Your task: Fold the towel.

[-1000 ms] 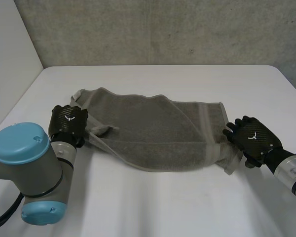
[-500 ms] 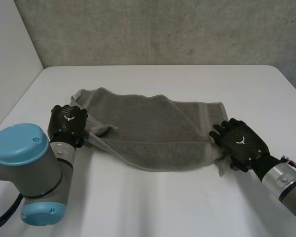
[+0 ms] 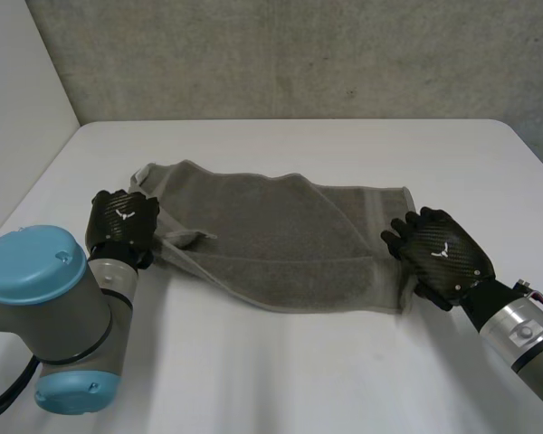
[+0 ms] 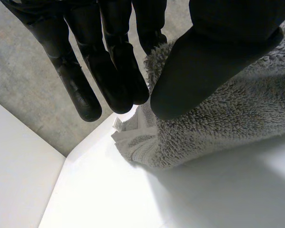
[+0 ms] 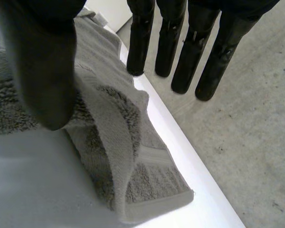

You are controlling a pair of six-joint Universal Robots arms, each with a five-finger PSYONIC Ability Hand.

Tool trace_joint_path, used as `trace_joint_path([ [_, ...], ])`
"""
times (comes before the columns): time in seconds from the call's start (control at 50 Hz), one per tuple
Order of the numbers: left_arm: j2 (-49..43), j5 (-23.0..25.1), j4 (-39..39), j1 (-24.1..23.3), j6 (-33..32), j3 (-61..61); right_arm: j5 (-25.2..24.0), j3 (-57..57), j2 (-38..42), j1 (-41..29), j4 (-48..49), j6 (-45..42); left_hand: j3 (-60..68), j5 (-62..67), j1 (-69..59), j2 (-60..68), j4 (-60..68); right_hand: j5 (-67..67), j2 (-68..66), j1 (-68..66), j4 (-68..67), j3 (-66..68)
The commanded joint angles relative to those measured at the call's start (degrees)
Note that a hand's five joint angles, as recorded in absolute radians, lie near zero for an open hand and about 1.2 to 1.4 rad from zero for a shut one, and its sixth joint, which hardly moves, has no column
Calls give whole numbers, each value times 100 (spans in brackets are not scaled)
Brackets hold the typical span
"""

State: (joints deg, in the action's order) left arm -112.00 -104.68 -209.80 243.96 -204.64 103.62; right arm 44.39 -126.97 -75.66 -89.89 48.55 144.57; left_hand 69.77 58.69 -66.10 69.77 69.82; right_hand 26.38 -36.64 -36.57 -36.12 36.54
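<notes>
I can't read the small white tag (image 4: 118, 123) on the grey terry towel (image 3: 281, 244). The towel lies rumpled on the white table (image 3: 299, 371). My left hand (image 3: 122, 221) pinches its left end. My right hand (image 3: 443, 258) hovers at its right end, fingers straight.

The towel (image 3: 281, 240) is showing plain grey, with a smoother woven band at 3 o'clock; the table (image 3: 281, 380) is showing white; the left hand (image 3: 119, 221) and right hand (image 3: 443, 258) are showing black weave.
</notes>
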Motion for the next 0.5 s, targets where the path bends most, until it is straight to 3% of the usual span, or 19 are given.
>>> trace_joint_path([
  [0.02, 2, 0, 0, -6, -5, 0, -18, -73, -28, -81, 102, 10, 1023, 1131, -1390, 1023, 1018, 1421, -1395, -1402, -1447, 1405],
  [0.16, 20, 0, 0, 3, 3, 0, -9, -108, -397, -81, 120, 370, 1023, 1131, -1390, 1023, 1018, 1340, -1314, -1321, -1366, 1324],
  [0.24, 38, 0, 0, 3, -5, 9, 9, -73, -441, -81, 68, 713, 1023, 1131, -1390, 1023, 1018, 453, -427, -434, -479, 437],
  [0.34, 38, 0, 0, 3, 3, 9, -9, -56, -353, -99, 32, 704, 1023, 1131, -1390, 1023, 1018, -274, 300, 292, 247, -289],
  [0.5, 38, 0, 0, 3, 3, 18, -176, 6, -116, -134, 32, 617, 1023, 1131, -1390, 1023, 1018, -191, 217, 210, 165, -207],
])
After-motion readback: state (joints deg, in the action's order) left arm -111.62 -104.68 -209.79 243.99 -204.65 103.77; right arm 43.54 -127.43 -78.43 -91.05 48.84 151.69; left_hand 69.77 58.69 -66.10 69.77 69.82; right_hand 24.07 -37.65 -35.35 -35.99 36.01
